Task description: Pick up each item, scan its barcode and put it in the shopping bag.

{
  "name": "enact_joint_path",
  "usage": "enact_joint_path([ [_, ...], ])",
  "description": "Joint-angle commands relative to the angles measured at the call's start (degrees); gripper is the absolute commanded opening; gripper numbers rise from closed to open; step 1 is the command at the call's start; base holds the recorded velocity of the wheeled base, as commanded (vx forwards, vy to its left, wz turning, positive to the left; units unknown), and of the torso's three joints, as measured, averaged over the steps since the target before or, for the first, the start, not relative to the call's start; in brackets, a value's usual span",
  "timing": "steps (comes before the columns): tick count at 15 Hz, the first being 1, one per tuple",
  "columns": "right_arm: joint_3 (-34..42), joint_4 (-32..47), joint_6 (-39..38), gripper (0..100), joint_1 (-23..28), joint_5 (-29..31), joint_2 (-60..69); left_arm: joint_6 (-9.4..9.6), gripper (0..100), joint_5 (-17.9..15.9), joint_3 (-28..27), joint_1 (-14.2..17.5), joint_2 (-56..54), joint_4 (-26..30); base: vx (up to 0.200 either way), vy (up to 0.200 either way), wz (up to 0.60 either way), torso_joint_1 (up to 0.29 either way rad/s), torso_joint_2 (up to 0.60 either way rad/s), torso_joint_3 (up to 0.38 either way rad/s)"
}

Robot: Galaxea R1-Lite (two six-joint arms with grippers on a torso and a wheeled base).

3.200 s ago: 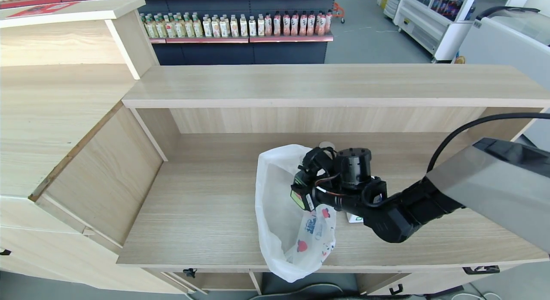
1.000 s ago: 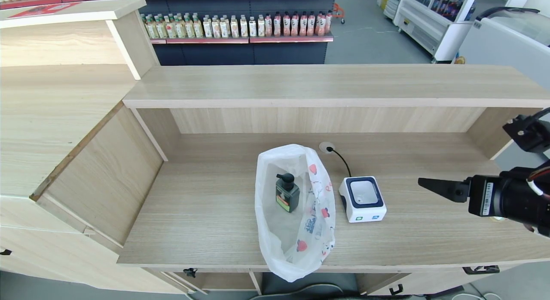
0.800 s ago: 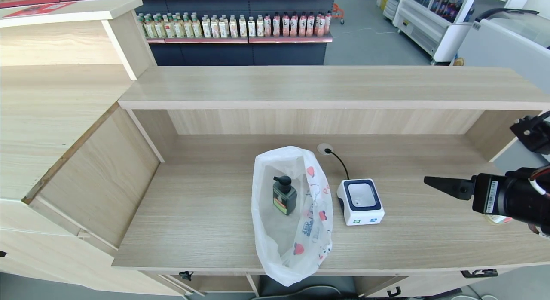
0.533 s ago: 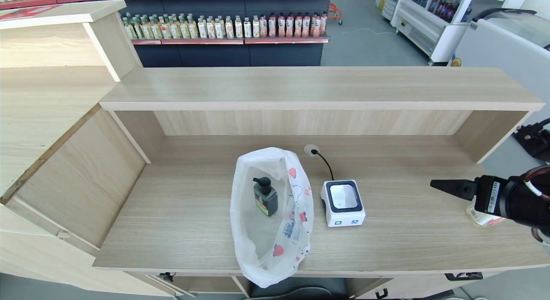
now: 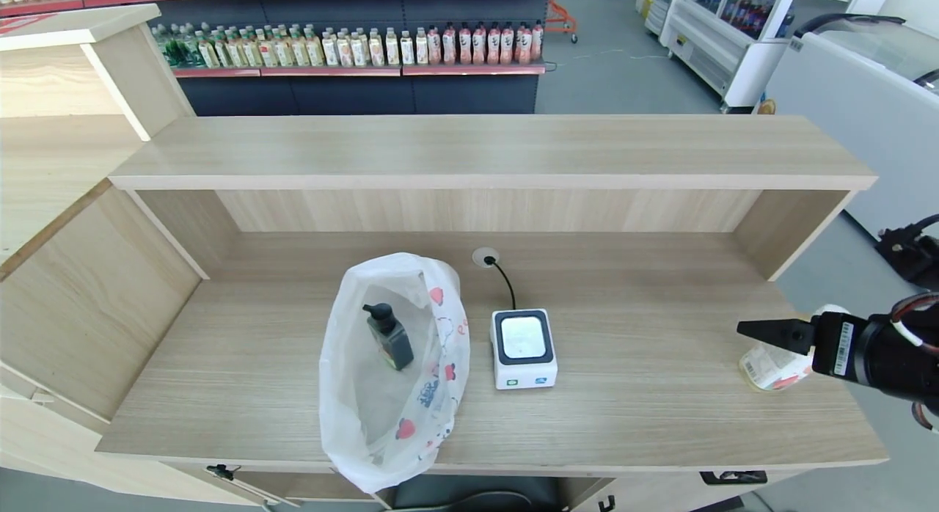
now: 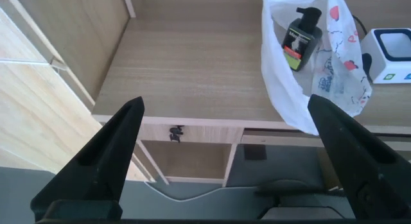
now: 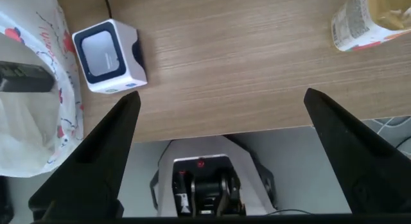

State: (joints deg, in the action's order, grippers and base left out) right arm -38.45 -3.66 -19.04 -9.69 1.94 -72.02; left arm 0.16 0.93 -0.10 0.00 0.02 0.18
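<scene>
A white shopping bag (image 5: pixel 389 395) with cartoon prints lies open on the wooden counter (image 5: pixel 645 395), with a dark pump bottle (image 5: pixel 389 337) inside it. To the right of the bag stands the white barcode scanner (image 5: pixel 522 347). A clear jar with a printed label (image 5: pixel 770 364) sits near the counter's right end. My right gripper (image 7: pixel 219 95) is open and empty, held in front of the counter edge between scanner (image 7: pixel 108 54) and jar (image 7: pixel 369 18). One of its fingers (image 5: pixel 770 328) shows just over the jar. My left gripper (image 6: pixel 226 101) is open and empty, held before the counter's front edge, left of the bag (image 6: pixel 321 70).
A raised shelf (image 5: pixel 484 149) runs along the back of the counter, with side walls at both ends. The scanner's cable (image 5: pixel 505 281) leads to a hole behind it. Drawers with handles (image 6: pixel 174 131) sit under the counter. Shop shelves and freezers stand far behind.
The right gripper let go of the pump bottle in the bag and drew back to the right, near the jar. The head camera turned right, bringing more of the jar into view.
</scene>
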Motion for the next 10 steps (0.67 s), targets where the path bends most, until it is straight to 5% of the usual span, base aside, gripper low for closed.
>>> enact_joint_path([
  [1,0.0,0.1,-0.4,100,0.1,0.1,0.4,0.02,100,0.0,0.0,0.0,0.0,0.0,0.000,-0.200,0.00,0.002,0.00,0.007],
  [10,2.3,5.1,-0.5,100,0.1,0.3,3.3,0.02,100,0.0,0.0,0.0,0.0,0.0,0.000,-0.200,0.00,0.003,0.00,0.001],
])
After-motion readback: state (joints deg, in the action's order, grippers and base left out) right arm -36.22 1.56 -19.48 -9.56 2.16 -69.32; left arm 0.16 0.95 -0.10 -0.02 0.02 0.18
